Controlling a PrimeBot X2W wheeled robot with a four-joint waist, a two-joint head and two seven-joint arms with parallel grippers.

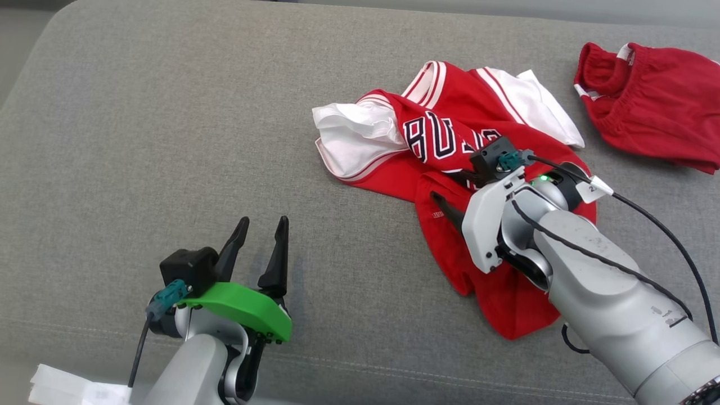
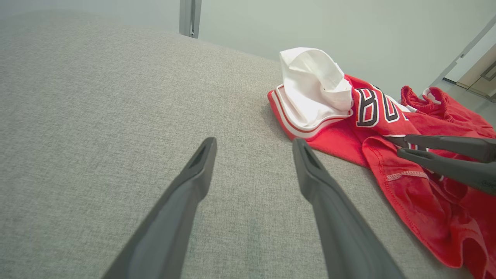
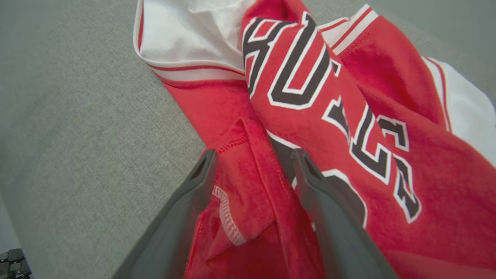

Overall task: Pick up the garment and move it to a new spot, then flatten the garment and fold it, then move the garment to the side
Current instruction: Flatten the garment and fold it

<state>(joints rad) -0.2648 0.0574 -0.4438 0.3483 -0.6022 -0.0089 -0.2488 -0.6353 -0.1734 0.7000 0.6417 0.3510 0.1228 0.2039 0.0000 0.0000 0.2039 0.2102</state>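
Red garment [image 3: 310, 77] ridge sits between spread right pincer [image 3: 254, 157] jaws.

1. red jersey [image 1: 394, 174], black lettering edged in white, white lining, red-and-white striped trim.
2. red shorts [image 1: 652, 107], white at the waistband.
3. plain grey woven cushion [image 1: 169, 140].
4. dark-fingered left gripper [image 1: 263, 222], green cover.
5. dark-fingered right gripper [image 1: 453, 188], white cover.

jersey [image 1: 450, 140] left of shorts [image 1: 652, 101]

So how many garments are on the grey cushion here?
2: a red-and-white jersey crumpled near the middle, and red shorts apart at the far right. Others may lie out of frame.
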